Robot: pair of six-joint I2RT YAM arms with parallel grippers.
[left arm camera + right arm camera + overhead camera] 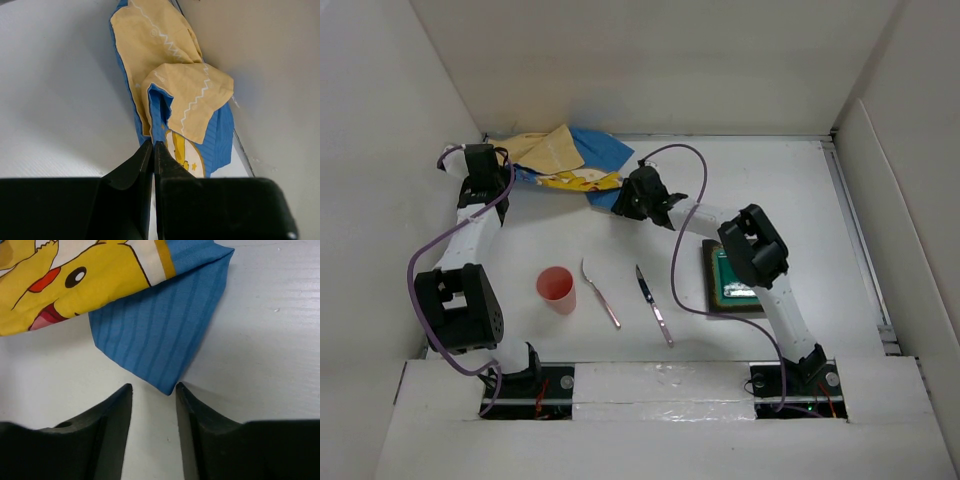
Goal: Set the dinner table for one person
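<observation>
- Dinner table: the white tabletop carries everything. The placemat lies crumpled in its far left corner, with the yellow underside folded over the blue.
- Left gripper: the jaws are pressed together and seem to pinch the cloth's edge at its left end.
- Right gripper: the jaws stand partly apart, straddling the very tip of a blue corner without clamping it.
- Risk: with so little cloth between the jaws, the corner could slip free under a pull and leave the mat bunched.
- Risk: the jaws sit low, so they may scrape the tabletop instead of catching fabric.
- Risk: dragging the mat toward the near edge could sweep the pink cup and cutlery.
</observation>
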